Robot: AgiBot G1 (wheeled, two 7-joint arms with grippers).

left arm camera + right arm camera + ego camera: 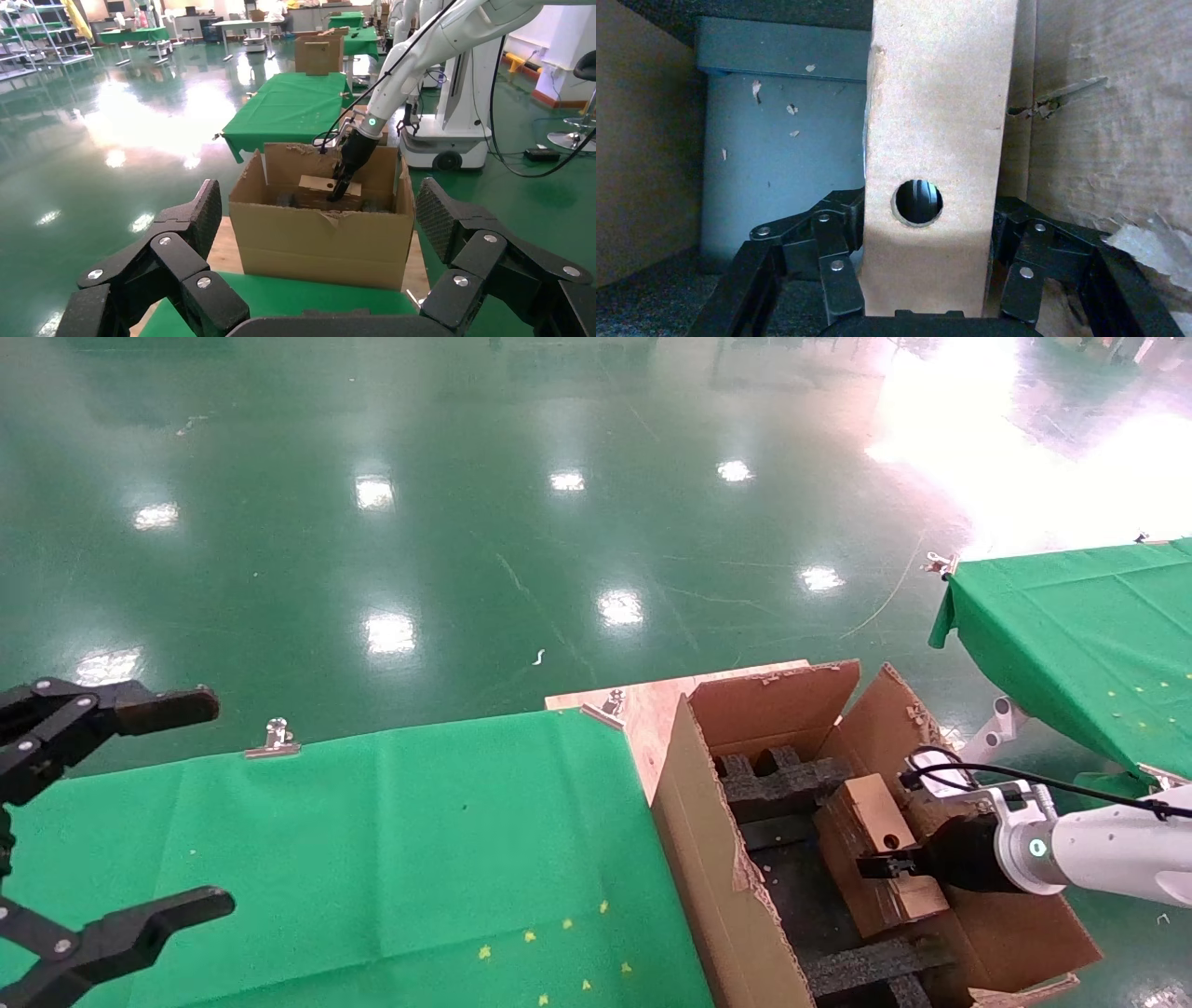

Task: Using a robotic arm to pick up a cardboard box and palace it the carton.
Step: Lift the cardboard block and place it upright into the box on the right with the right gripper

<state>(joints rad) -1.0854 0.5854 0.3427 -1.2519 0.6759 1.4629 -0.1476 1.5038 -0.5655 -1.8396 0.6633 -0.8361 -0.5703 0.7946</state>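
The small brown cardboard box (pixel 871 826) with a round hole stands on edge inside the large carton (pixel 698 831), beside the black foam inserts (pixel 778 780). My right gripper (pixel 885 868), black on the white arm, reaches down into the carton and is shut on the box, one finger on each broad face. In the right wrist view the box (pixel 940 126) fills the space between the fingers (pixel 838 239) of the gripper (pixel 926 214). The left wrist view shows the carton (pixel 323 242), the box (pixel 315 184) and the right gripper (pixel 343 188) from afar. My left gripper (pixel 207 803) is open and empty at the far left.
A green-clothed table (pixel 372 831) lies left of the carton, with metal clips (pixel 277 738) on its far edge. The carton sits on a wooden board (pixel 643 705). A second green table (pixel 1071 626) stands at the right. The floor is glossy green.
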